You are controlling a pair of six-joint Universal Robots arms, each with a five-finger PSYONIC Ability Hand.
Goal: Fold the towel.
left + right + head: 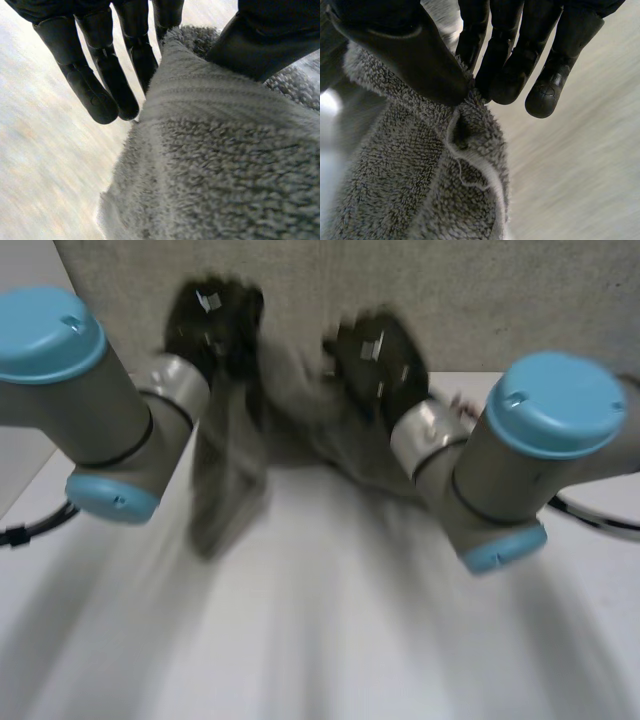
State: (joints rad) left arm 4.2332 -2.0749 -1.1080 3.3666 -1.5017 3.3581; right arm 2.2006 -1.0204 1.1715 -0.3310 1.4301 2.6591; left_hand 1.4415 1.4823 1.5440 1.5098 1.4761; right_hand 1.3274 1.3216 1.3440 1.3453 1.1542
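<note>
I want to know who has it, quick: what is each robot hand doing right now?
Left hand: shut on the towel, pinched between thumb and fingers.
Right hand: shut on the towel's edge, thumb against fingers.

I count one towel (228, 480) on my screens, grey and all in one piece. There are two black hands, the left hand (212, 325) and the right hand (380, 360), one to each arm. That gives me two arms, the left arm (95, 425) and the right arm (520, 480). I make out four light-blue caps (45, 335), two on each arm. Below them I see one white table (330, 640), and behind it one speckled wall (460, 290).
</note>
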